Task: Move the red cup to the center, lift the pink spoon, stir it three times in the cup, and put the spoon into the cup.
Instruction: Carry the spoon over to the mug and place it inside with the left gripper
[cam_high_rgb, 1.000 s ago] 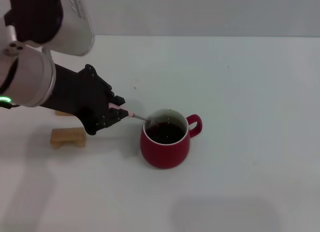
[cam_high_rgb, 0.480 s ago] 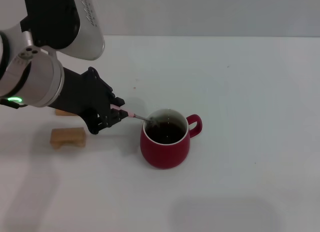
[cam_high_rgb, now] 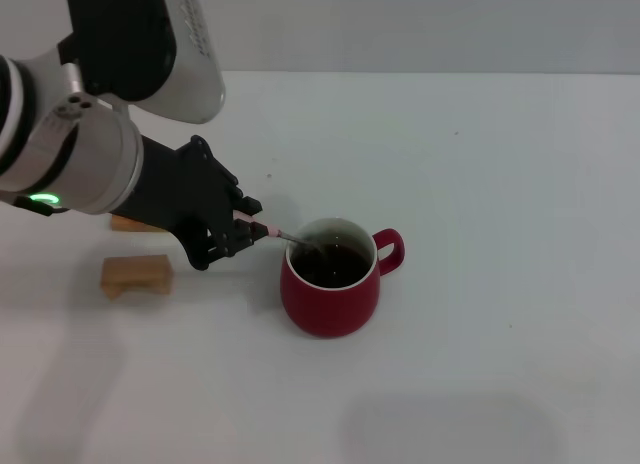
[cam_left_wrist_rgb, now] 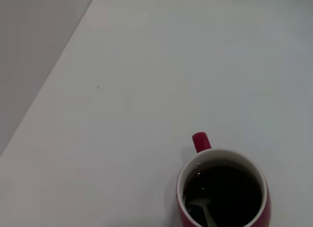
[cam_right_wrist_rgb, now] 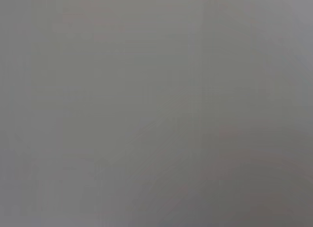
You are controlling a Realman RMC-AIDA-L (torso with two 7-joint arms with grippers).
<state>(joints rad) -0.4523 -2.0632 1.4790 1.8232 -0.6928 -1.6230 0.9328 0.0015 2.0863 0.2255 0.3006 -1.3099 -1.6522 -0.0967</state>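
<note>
The left tool (cam_high_rgb: 243, 231) is closed on the pink spoon (cam_high_rgb: 268, 230) by its handle, the bowl dipped in the dark liquid of the red cup (cam_high_rgb: 330, 292) mid-tabletop (cam_high_rgb: 500, 184); stirring well likely means small circles, keeping clear of the rim

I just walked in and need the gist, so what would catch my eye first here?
The red cup of dark liquid, mid-table. Then the left gripper, just to its left, shut on the pink spoon, whose bowl dips into the liquid. A wooden block lies farther left.
</note>
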